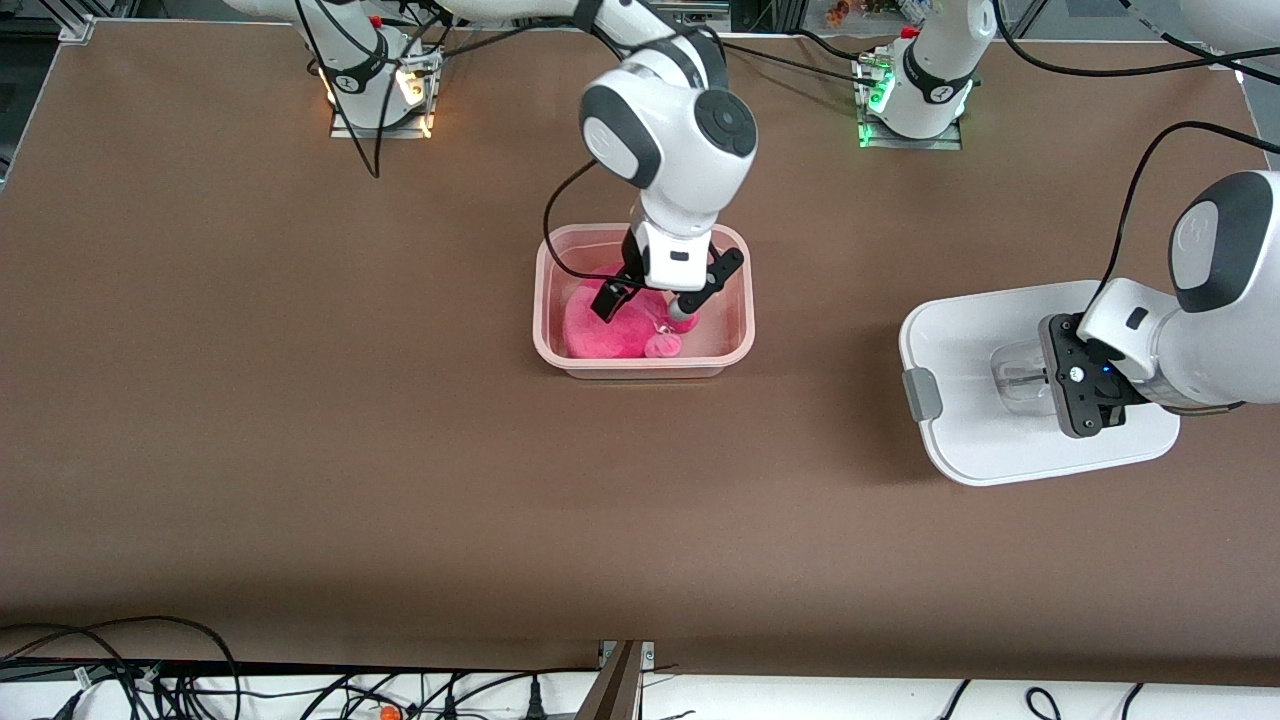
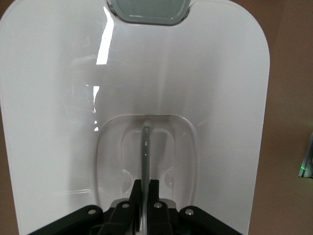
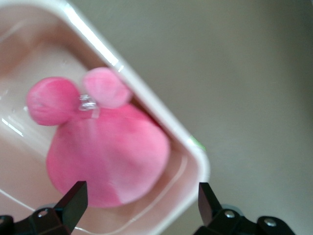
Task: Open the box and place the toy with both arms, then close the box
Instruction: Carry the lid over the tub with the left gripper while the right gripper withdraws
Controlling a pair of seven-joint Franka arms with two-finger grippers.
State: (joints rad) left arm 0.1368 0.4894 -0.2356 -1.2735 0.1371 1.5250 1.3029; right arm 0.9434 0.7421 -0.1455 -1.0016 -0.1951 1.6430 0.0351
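Note:
The pink translucent box [image 1: 545, 300] stands open in the middle of the table, without its lid. The hot-pink plush toy [image 1: 600, 335] lies inside it, ears toward the left arm's end. My right gripper [image 1: 648, 303] is open well above the toy, holding nothing. In the right wrist view the toy [image 3: 107, 152] lies in the box [image 3: 161, 115] below the open fingers of my right gripper [image 3: 141, 193]. The white lid [image 1: 980, 340] is at the left arm's end of the table. My left gripper [image 1: 1050, 378] is shut on its clear handle [image 2: 145, 147], as the left wrist view [image 2: 146, 188] shows.
One grey clip [image 1: 922, 393] shows on the lid's edge toward the box and also appears in the left wrist view [image 2: 146, 12]. Bare brown table lies between box and lid. Cables run along the table edge nearest the front camera.

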